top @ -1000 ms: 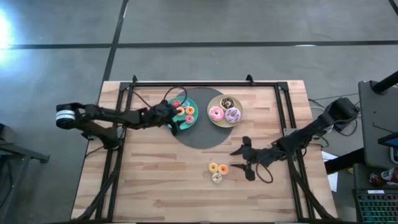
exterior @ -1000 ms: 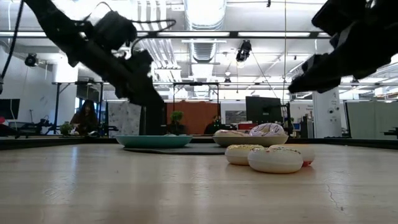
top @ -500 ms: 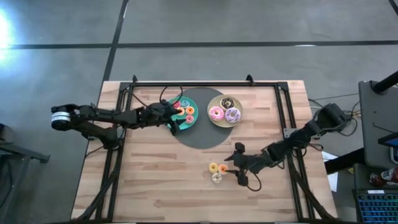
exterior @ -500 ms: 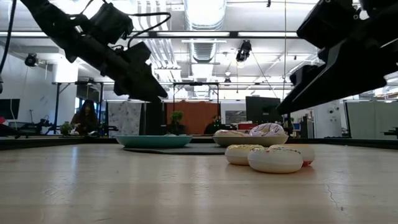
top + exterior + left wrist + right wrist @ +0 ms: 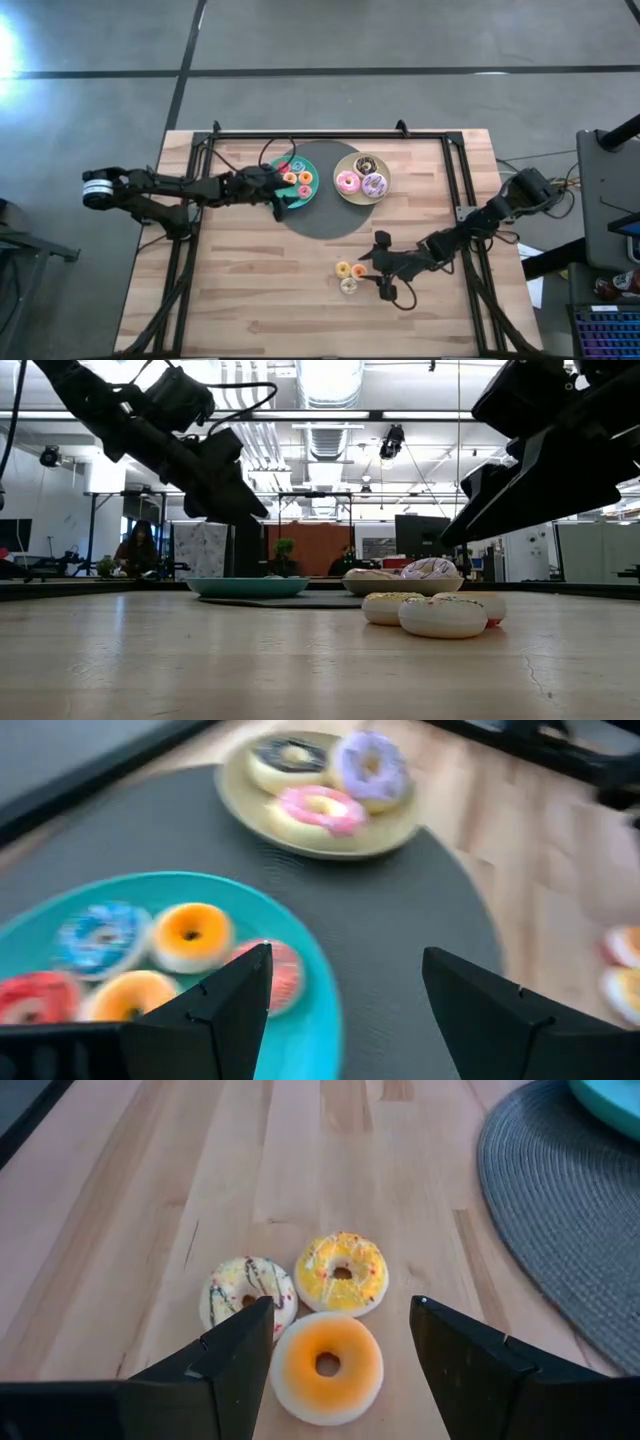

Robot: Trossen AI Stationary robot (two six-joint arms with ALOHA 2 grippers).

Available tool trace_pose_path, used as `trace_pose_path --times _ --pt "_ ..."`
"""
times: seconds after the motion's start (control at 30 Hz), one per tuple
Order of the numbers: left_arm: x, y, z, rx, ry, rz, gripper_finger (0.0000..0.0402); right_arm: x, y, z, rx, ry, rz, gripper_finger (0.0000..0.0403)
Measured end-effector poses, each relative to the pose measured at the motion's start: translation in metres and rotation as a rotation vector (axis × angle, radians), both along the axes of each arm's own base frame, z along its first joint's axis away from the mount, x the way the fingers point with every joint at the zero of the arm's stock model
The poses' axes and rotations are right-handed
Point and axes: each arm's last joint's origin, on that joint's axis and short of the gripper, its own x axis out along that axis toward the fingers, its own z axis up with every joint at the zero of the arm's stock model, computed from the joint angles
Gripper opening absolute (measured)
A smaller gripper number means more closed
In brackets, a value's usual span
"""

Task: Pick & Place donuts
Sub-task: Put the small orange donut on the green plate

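Observation:
Three tiny donuts lie flat on the wood: orange (image 5: 327, 1367), yellow (image 5: 342, 1272) and white (image 5: 247, 1292), also seen in the high view (image 5: 349, 274). My right gripper (image 5: 340, 1342) hovers open just above them. The orange donut shows between its fingertips, untouched. Several tiny donuts (image 5: 190, 934) lie on the teal plate (image 5: 320, 1020). Three larger donuts, pink (image 5: 322, 807), lilac (image 5: 371, 762) and chocolate (image 5: 288, 756), lie on the beige plate (image 5: 300, 840). My left gripper (image 5: 283, 197) hangs open over the teal plate's near rim, holding nothing.
Both plates rest on a round dark mat (image 5: 325, 218) at the table's far middle. A black frame (image 5: 330, 135) runs along the far edge and down both sides. Bare wood (image 5: 260, 290) lies near and left of the three loose donuts.
My right gripper has moved toward the table's left edge and down, closing in on the three loose donuts, and stayed open. My left gripper has kept its place over the teal plate and tipped up a little. No donut has moved.

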Motion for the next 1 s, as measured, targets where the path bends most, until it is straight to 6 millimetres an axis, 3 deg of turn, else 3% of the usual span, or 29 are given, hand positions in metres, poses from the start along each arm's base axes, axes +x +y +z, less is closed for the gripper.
trace_pose_path --times 0.2,0.47,0.8,1.0 --pt "0.0 -0.018 -0.007 -0.094 0.0 -0.174 0.0234 0.0 0.002 -0.007 0.039 0.038 0.022 0.0226" --pt "0.003 -0.048 -0.007 -0.096 -0.015 -0.292 0.0234 0.002 0.003 -0.016 0.044 0.048 0.01 0.0231" --pt "0.004 -0.057 -0.005 -0.099 -0.038 -0.314 0.0234 0.004 0.004 -0.02 0.055 0.051 -0.003 0.0302" --pt "0.005 -0.062 -0.003 -0.097 -0.055 -0.335 0.0234 0.006 0.004 -0.028 0.012 0.069 -0.015 0.0318"
